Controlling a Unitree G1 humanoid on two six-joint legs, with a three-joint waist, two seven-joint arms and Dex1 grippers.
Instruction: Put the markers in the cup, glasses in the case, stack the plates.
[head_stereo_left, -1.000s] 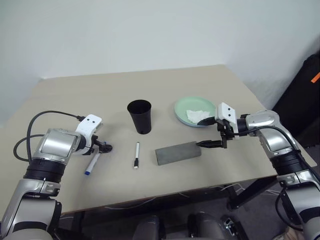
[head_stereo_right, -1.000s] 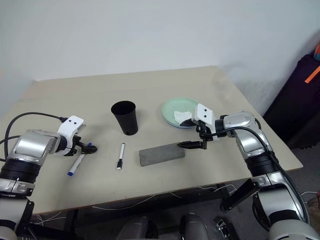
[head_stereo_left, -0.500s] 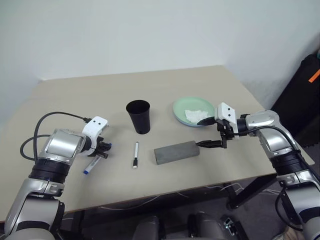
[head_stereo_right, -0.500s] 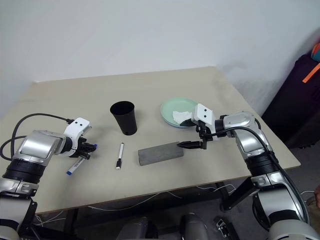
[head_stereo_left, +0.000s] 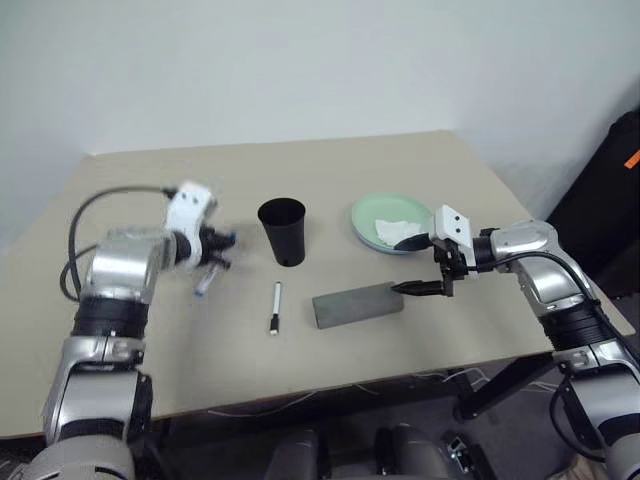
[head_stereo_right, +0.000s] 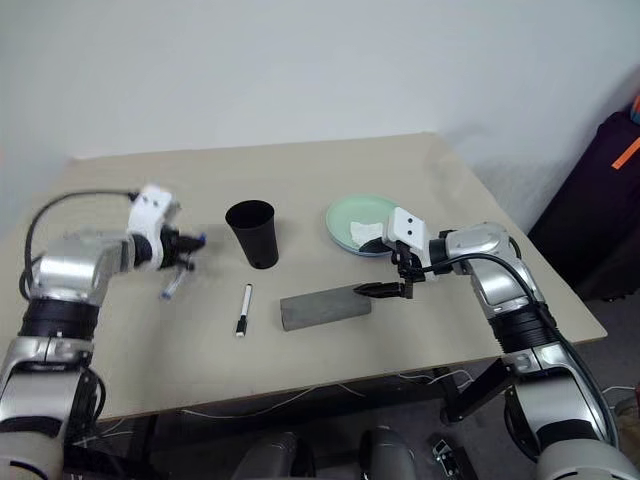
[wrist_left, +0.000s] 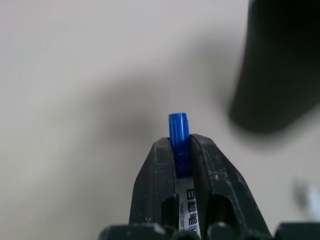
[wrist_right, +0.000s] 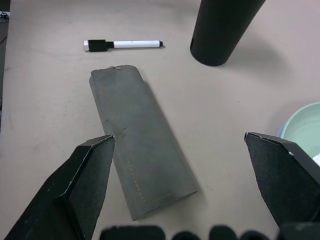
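My left gripper (head_stereo_left: 215, 250) is shut on the blue-capped marker (head_stereo_left: 204, 281), which hangs tilted above the table, left of the black cup (head_stereo_left: 283, 232). In the left wrist view the marker's blue end (wrist_left: 178, 132) sticks out between the fingers (wrist_left: 159, 180), with the cup (wrist_left: 280, 65) ahead. The black-capped marker (head_stereo_left: 273, 307) lies flat in front of the cup. The grey case (head_stereo_left: 357, 303) lies closed beside it. My right gripper (head_stereo_left: 412, 266) stands open over the case's right end (wrist_right: 142, 155). A mint green plate (head_stereo_left: 372, 212) sits behind, a light blue edge under its near rim. The glasses are hidden.
A crumpled white tissue (head_stereo_left: 397, 232) lies in the green plate. The tan table (head_stereo_left: 150, 190) has bare surface at the back and left. A dark bag (head_stereo_left: 610, 190) stands past the table's right edge. Cables hang under the front edge.
My left gripper shut on the blue-capped marker, lifted it off the table and carried it up and toward the cup. The right arm stayed still.
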